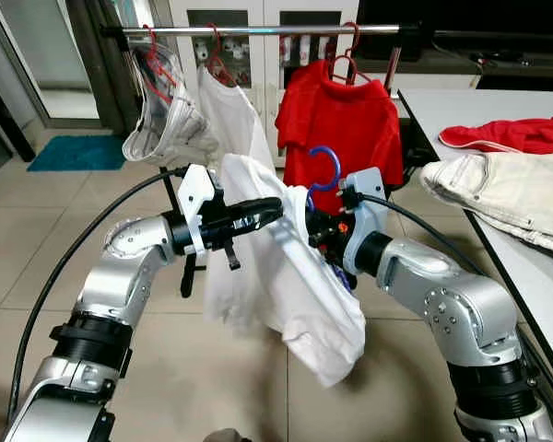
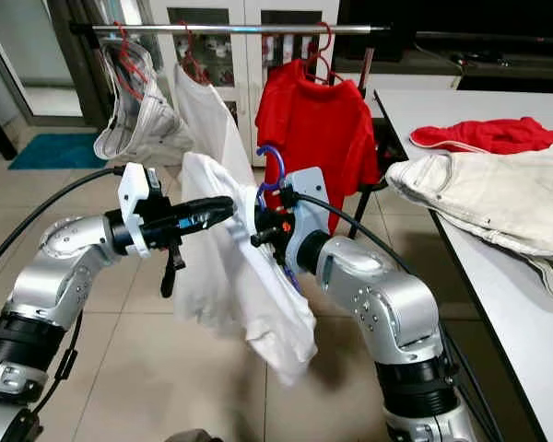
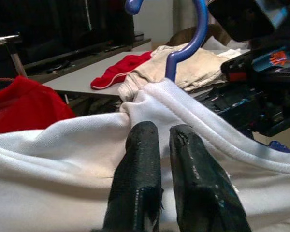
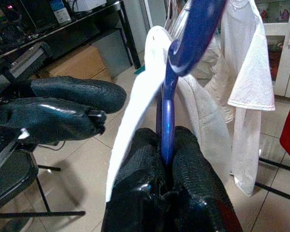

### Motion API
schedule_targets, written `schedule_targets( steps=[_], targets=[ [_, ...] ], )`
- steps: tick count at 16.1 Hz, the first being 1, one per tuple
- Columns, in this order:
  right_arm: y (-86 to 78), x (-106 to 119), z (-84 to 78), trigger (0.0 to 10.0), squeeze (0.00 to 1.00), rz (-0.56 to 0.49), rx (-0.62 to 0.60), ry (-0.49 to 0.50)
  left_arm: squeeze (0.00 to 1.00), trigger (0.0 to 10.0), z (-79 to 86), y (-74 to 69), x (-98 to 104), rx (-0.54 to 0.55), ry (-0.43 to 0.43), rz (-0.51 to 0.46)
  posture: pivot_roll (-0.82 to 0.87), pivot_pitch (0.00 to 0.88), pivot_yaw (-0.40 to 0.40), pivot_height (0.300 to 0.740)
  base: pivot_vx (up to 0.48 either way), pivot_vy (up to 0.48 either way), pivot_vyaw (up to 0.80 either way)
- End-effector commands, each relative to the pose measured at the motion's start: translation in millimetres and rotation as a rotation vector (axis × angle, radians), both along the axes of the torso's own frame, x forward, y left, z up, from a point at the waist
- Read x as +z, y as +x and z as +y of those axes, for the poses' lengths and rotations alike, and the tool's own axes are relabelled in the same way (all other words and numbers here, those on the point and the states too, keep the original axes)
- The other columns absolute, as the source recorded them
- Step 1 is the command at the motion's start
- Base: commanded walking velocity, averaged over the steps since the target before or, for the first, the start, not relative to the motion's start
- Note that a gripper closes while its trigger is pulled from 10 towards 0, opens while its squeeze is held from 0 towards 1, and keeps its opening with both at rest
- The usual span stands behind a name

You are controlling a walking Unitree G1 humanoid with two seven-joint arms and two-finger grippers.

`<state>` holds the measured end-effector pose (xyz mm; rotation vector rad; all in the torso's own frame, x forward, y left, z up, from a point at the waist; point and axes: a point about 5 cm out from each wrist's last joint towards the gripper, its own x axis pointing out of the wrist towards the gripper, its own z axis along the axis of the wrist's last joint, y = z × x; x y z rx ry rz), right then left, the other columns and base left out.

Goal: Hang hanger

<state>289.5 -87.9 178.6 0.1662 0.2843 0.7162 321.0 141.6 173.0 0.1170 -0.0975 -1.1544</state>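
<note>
- The blue hanger [image 1: 323, 170] is clamped at its neck, just under the hook, between the two black fingers of the right gripper [image 4: 167, 157]; the hook rises straight above the fingertips.
- A white shirt [image 1: 290, 276] is draped over the hanger and hangs below and to both sides of the right gripper, well short of the floor.
- The left gripper [image 3: 159, 145] is seen with its fingers close together, a narrow gap between the tips, held just short of the shirt's collar seam just beside the hanger neck; no cloth is pinched.
- The clothes rail [image 1: 258, 30] lies ahead of and above both grippers, with a red shirt [image 1: 336, 115] and other white garments already hung on it.
- The hanger is judged light and stiff, of smooth plastic that may turn or slide within a grip; the hold at the neck is judged the best place, since the hook is left free for the rail.
- The shirt is judged soft and limp, adding little weight but apt to swing and to slide off a shoulder of the hanger if it is tilted.
- The collar is judged the sensible spot for a steadying hold, kept light so the cloth is not dragged off.
</note>
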Motion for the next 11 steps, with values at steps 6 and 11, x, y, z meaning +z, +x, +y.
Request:
schedule_targets(
  steps=[6,11],
  targets=[
    [-1.2,18,-2.0,10.0,0.0,-0.059,0.034,0.005,1.0,10.0,8.9,1.0,10,-0.031,0.014,0.018,0.01,0.0,0.055,0.74,0.0,0.0,0.0],
    [-5.6,21,0.6,10.0,0.0,-0.06,0.074,0.004,0.0,10.0,12.3,9.4,2,-0.018,0.097,0.019,0.01,0.0,0.062,0.74,0.0,0.0,0.0]
  ],
)
